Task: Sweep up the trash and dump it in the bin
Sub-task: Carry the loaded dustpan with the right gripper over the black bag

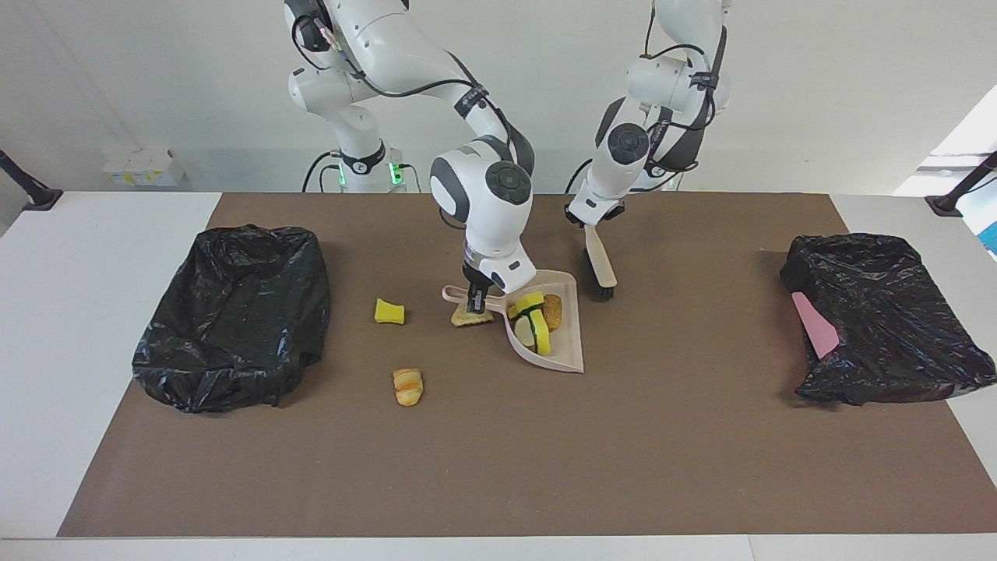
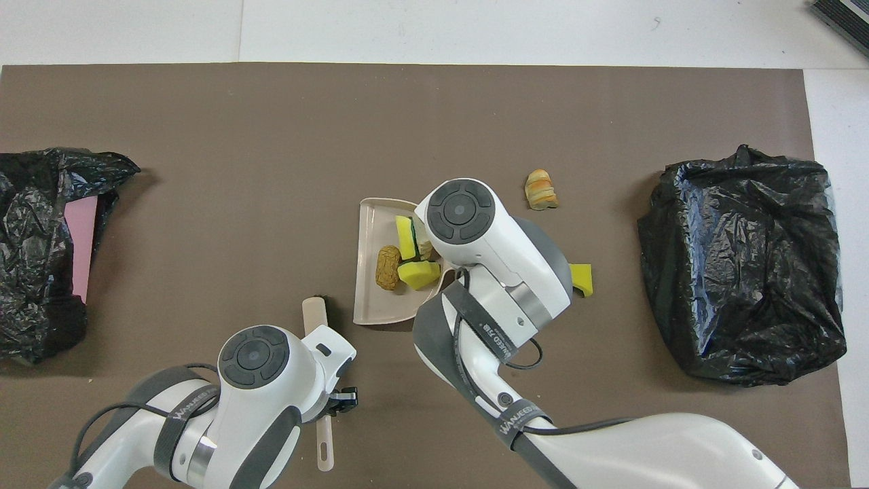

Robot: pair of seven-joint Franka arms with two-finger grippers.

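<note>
I have the right gripper (image 1: 477, 299) clamped on the dustpan (image 1: 572, 335) handle, the pan held a little above the bench (image 1: 623, 452) near its middle with its open mouth turned toward the left arm's end. The left gripper (image 1: 590, 222) is pinched on the brush (image 1: 601, 269) handle, the brush hanging tilted with its bristles low just beside the pan, on the side nearer the robots. Of the trash, a yellow sponge (image 1: 534, 321) cluster and a tan lump (image 1: 554, 311) lie in the pan; a bread wedge (image 1: 470, 317) sits on the bench under the pan handle; one yellow chunk (image 1: 389, 312) lies loose toward the right arm's end, and a striped lump (image 1: 408, 386) lies farther from the robots than it. Two black bins stand at the bench ends: the right bin (image 1: 234, 312) looks empty, the left bin (image 1: 888, 319) holds a pink flat piece (image 1: 814, 323). My judgement: the scraps are light, soft and springy, likely to roll or bounce under the bristles, so slow, low strokes suit them. The pan looks like thin, stiff plastic; the handle is the right hold, kept level so the load does not slide out of the open mouth on the way to a bin.
</note>
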